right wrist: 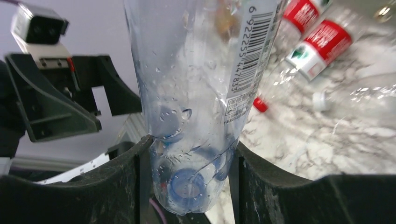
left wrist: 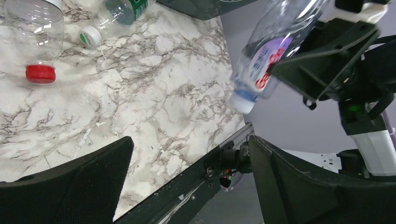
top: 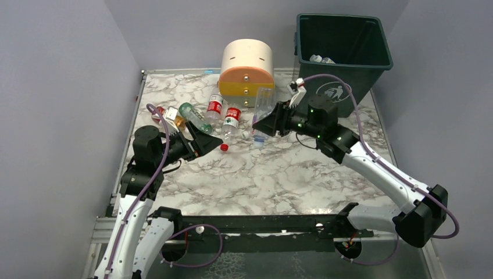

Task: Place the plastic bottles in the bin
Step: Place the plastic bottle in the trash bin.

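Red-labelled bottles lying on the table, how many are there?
2. Both lie side by side in front of the drawer unit: left bottle and right bottle. More may be hidden behind the left arm.

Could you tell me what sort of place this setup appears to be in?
Probably a robotics lab test cell: a marble-patterned table boxed in by plain walls, robot arms bolted to a metal rail, and loose bottles near a bin.
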Controlling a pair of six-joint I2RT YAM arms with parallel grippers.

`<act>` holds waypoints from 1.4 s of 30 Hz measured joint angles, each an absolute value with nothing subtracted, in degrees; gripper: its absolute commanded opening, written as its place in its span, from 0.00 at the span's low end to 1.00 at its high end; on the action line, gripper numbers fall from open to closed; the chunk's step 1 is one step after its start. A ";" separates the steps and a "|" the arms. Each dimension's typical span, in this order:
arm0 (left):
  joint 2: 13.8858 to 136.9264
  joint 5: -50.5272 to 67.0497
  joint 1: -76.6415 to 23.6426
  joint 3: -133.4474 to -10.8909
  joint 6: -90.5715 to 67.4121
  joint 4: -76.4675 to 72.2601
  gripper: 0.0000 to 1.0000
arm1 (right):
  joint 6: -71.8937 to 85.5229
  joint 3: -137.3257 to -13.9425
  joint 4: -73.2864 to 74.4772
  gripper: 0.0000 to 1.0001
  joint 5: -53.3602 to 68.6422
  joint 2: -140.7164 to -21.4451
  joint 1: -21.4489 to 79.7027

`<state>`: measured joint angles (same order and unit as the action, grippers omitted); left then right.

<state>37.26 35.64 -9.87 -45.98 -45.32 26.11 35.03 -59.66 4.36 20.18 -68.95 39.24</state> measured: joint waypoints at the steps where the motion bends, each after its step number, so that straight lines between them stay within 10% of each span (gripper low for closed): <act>1: 37.36 35.64 -9.87 -45.87 -45.30 26.09 0.99 | 34.59 -60.58 4.82 0.54 20.23 -68.95 38.44; 22: 38.81 35.77 -9.87 -40.75 -44.88 24.47 0.99 | 38.63 -90.78 -1.78 0.55 32.36 -83.66 0.32; 42: 41.06 40.60 -9.87 -28.71 -43.40 19.00 0.99 | 37.34 -109.69 -3.51 0.55 34.74 -102.89 -5.74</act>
<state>41.06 40.60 -9.87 -28.71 -43.40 19.00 37.34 -109.69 -3.51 34.74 -102.89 -5.74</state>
